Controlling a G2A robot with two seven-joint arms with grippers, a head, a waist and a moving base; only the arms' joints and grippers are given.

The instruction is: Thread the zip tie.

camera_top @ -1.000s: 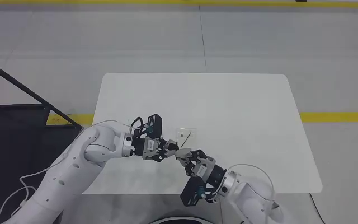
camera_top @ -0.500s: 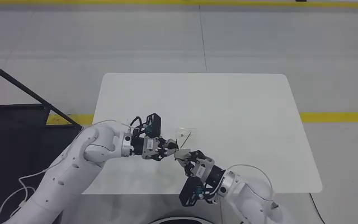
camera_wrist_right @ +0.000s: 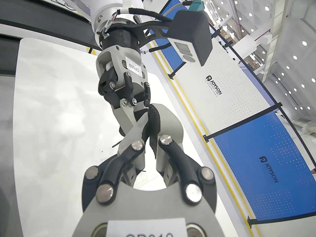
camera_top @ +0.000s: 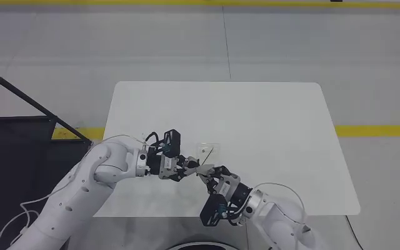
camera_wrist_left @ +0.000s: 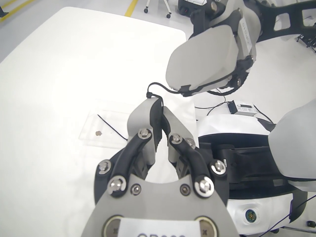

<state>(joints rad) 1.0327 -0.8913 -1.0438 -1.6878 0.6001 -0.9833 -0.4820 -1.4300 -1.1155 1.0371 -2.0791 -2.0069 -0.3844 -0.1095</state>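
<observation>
From where I stand the 2 arms meet tip to tip over the near part of the table (camera_top: pixel 262 119), and the zip tie (camera_wrist_left: pixel 148 94) is up in the air between them, not lying on the surface. The left gripper (camera_wrist_left: pixel 159 110) has its fingers pressed together on one end of the tie. A thin black strap leaves its fingertips, curls up in a small arc and runs across to the right gripper (camera_wrist_right: pixel 151 124), which comes in from the opposite side. The right one's fingers also look squeezed together, with a short black end poking out beside them. I take it to be pinching the other part of the tie, though a left finger crosses in front and hides the exact contact. So the tie's long axis runs from one gripper to the other, roughly along the line the 2 arms make, and neither arm is nearer: both are on it. Just beyond them a clear sheet (camera_wrist_left: pixel 106 122) lies flat on the table with a thin dark strand on it; whether that is the tie's tail or something separate I can't tell. My guess is the threading is under way, and the next move turns on lining the free tip up end-on with the head's slot, a tight fit with the fingertips nearly touching
</observation>
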